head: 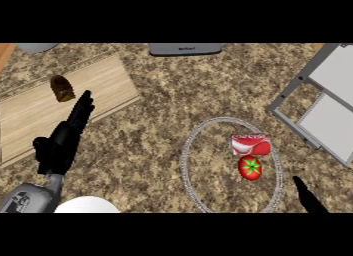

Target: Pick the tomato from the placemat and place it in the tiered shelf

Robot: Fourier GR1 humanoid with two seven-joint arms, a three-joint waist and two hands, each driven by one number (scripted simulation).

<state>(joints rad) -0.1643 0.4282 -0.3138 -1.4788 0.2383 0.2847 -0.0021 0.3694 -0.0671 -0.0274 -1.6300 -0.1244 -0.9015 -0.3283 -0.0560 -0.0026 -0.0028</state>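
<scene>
While the tomato (250, 167) lay on the round placemat (188, 150), just up-left of the right hand (309, 199), that hand's fingers pointed straight, holding nothing, seemingly approaching. Farther up-right sat the tiered shelf (334, 107); the left hand (67, 134) rested open, uninvolved.

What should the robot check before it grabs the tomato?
1. Tomato on the round placemat: ok, it lies inside the ring.
2. Nothing on top of the tomato: ok, but the red-and-white can sits right beside it on the far side, so watch it.
3. Right hand near the tomato: ok, it shows at the lower right edge, holding nothing.
4. Right hand open enough to grasp: cannot tell, only part of it shows.
5. Left hand out of the way: ok, it is open over the wooden board.
6. Tiered shelf free to receive: ok, its visible trays look bare.
</scene>
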